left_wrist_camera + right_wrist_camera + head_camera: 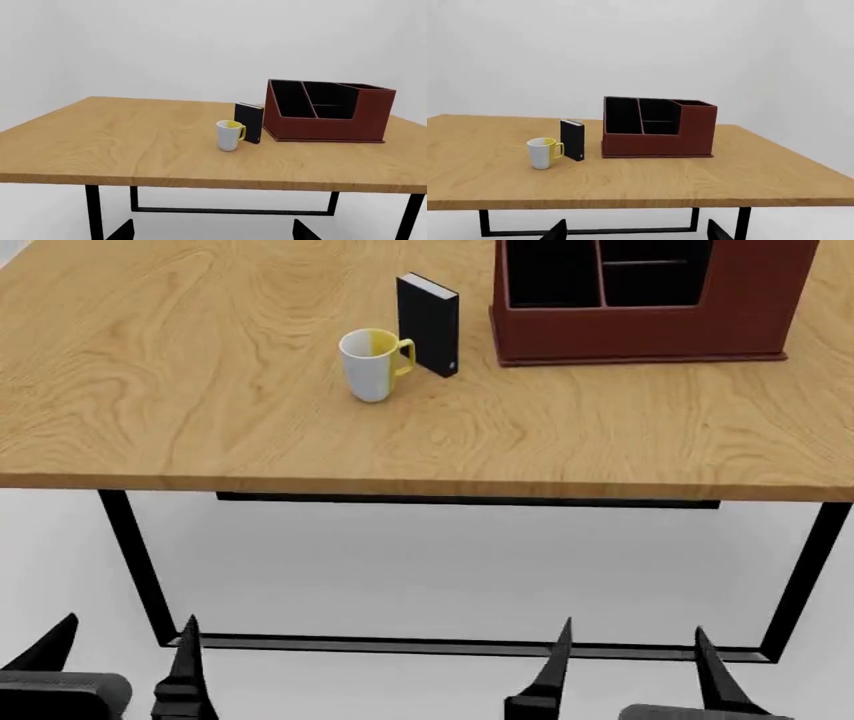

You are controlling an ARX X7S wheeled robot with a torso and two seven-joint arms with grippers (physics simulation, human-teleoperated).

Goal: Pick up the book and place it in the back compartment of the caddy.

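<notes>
On the grained wooden table [200,390], a thin black hardcover book [427,323] stands upright between a glossy white mug [370,365] and the boxy red-brown leather-look caddy [641,330]; left gripper [127,655] and right gripper [634,660] both hang with jaws spread wide

Black two-fingered grippers on grey wrists

In the head view the left gripper [123,660] ends in two flat, matte black fingers [184,665], each tapering to a sharp point like a narrow blade, and rises from a rounded mid-grey wrist housing [60,695] with a soft sheen. The right gripper [630,665] has the same pair of black, wedge-shaped fingers [554,675] over a grey, curved housing [681,712], largely cut off by the frame edge. Each wrist view shows only two black angular fingertips [120,231] [718,231]. No cables, screws or markings can be made out.
</notes>
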